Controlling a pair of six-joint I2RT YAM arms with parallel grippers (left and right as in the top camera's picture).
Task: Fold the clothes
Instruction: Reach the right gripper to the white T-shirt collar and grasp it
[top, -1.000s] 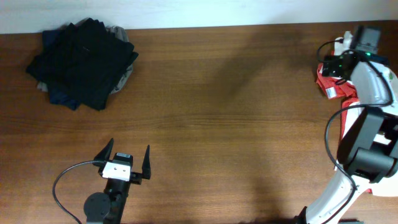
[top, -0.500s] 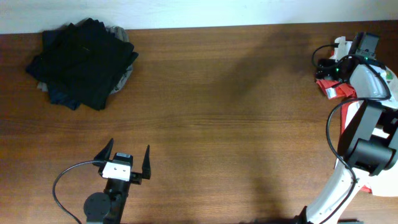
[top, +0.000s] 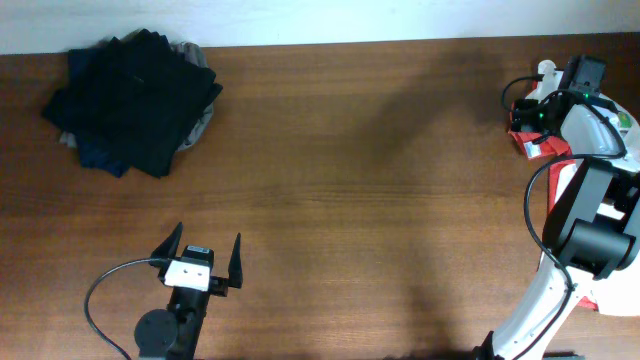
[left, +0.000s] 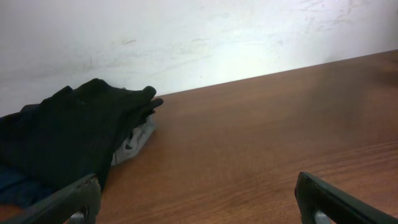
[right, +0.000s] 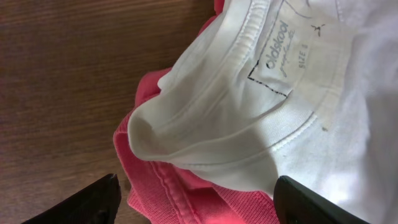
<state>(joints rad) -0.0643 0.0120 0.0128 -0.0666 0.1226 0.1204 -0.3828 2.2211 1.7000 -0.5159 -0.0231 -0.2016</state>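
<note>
Two grippers noted, one of them well placed for the work.

Overhead view: the right gripper (top: 525, 105) hangs directly over the red garment (top: 533, 146), which lies crumpled at the far right end of the wooden table (top: 350, 150). The white T-shirt (right: 249, 112) cannot be made out clearly from this view, as the arm covers that spot. The left gripper (top: 205, 250) stands well apart from the red garment, across the table at the near edge. Its jaws are spread wide and hold nothing. A pile of dark garments (top: 135, 100) sits farther still from the red garment, at the opposite far corner.

Left wrist view: both fingers (left: 71, 200) show at the bottom corners with bare wood between them. The dark pile lies ahead and to the left. The red garment does not appear.

Right wrist view: the white T-shirt lies bunched on top of the red garment, collar uppermost, with the neck label (right: 280, 56) readable. The collar rim runs from lower left to upper right. The right gripper's jaws stand wide apart and grip nothing, with the two fingers (right: 93, 200) showing at the bottom corners of the frame. The folded collar lies just ahead of the gap between them.

Assessment: the right arm is far the nearer. The shirt lies straight ahead of its open claw, and the collar rim crosses the gap at a slant, so a descent and closure should catch it. No grasp is made yet.
</note>
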